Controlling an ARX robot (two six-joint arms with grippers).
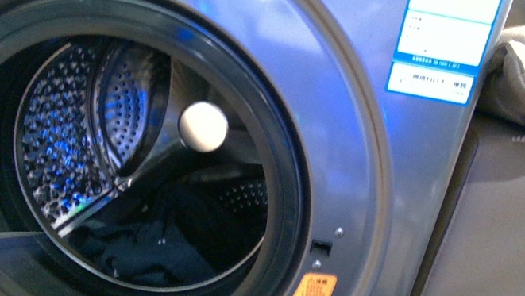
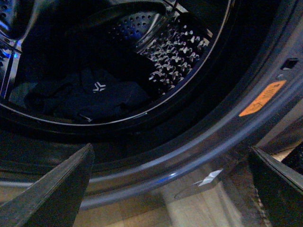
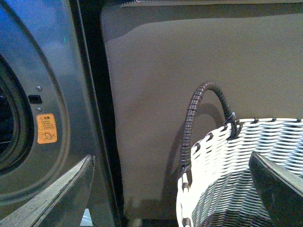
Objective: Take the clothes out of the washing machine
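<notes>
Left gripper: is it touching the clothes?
Apart. The left wrist view shows the left gripper outside the machine, whose dark rim lies between it and the clothes.

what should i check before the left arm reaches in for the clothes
1. Washing machine mouth open: ok.
2. Clothes in sight, lying low in the drum: ok.
3. Left tool open, aimed into the drum: ok.
4. Left tool at the clothes: not ok, it is outside the drum.
5. Basket beside the washing machine: ok.
6. Right tool open, holding nothing: ok.
</notes>
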